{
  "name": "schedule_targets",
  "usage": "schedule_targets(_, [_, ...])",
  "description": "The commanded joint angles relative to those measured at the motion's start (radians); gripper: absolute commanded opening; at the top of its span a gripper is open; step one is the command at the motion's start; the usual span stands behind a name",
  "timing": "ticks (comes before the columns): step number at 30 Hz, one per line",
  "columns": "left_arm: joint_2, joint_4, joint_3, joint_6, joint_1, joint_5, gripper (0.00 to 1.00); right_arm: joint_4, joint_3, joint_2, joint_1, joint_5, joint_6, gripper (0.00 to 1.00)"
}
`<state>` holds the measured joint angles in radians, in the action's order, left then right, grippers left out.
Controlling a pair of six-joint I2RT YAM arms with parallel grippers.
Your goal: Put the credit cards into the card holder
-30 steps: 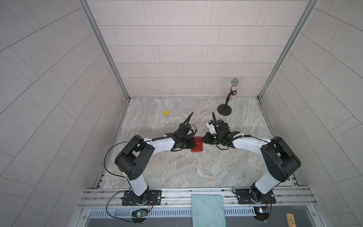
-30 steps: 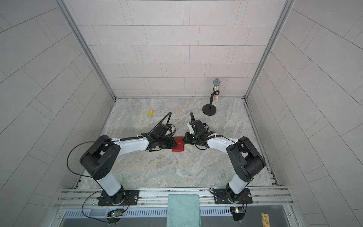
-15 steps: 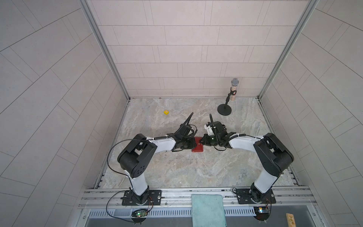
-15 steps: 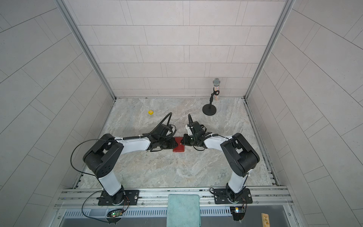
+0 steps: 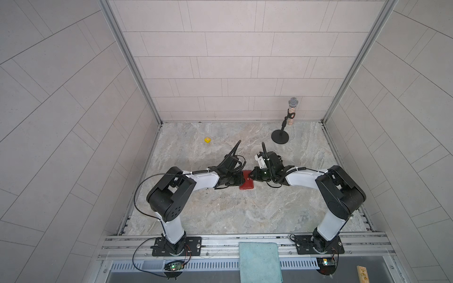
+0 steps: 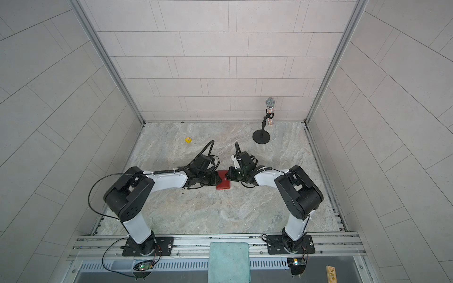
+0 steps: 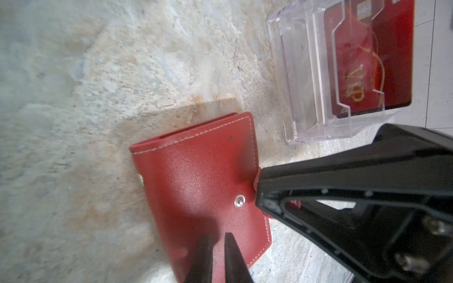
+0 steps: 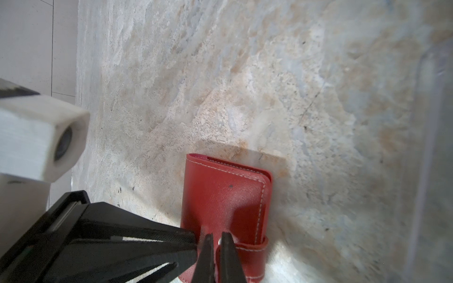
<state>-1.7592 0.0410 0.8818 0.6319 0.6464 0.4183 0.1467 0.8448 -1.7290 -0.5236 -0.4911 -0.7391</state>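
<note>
Right gripper (image 8: 218,236): pressed together, apparently pinching the snap strap (image 8: 252,247) at the right edge of the card holder (image 5: 247,183). Left gripper (image 7: 217,236): nearly closed, thin slit between tips, planted on the holder's left part; cannot tell whether nipping the cover or only pressing down. Holder: shut, flat on the table (image 5: 220,215) mid-scene, between both grippers. Snap stud (image 7: 239,202) bare, so strap probably already undone. Likely failures: tugging the strap and dragging or lifting the whole holder, given a weak left hold; slipping off the thin tab. One credit card (image 7: 353,83) seen, red with gold VIP, inside a clear stand (image 7: 301,80). Stand cut off by frame edge, not made out in either top view, so place unclear. Card count unknown. Sleeves hidden.
</note>
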Motion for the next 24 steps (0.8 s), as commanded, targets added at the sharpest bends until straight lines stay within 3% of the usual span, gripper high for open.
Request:
schedule_targets(1, [-0.019, -0.012, -0.015, -0.005, 0.002, -0.021, 0.17, 0.017, -0.011, -0.023, -0.007, -0.002, -0.013, 0.03])
schedule_targets(4, [-0.018, -0.013, -0.015, -0.008, 0.002, -0.02, 0.17, 0.021, -0.009, -0.025, -0.007, -0.004, -0.015, 0.14])
schedule_targets(11, [-0.018, -0.016, -0.011, -0.008, 0.002, -0.017, 0.16, 0.024, -0.006, -0.025, -0.007, -0.009, -0.017, 0.29])
schedule_targets(17, [-0.022, -0.02, -0.005, -0.009, 0.002, -0.012, 0.16, 0.037, -0.006, -0.035, -0.008, -0.023, -0.024, 0.37])
schedule_targets(24, [-0.009, -0.027, 0.004, -0.011, 0.002, -0.004, 0.16, 0.065, -0.012, -0.034, -0.008, -0.038, -0.045, 0.38])
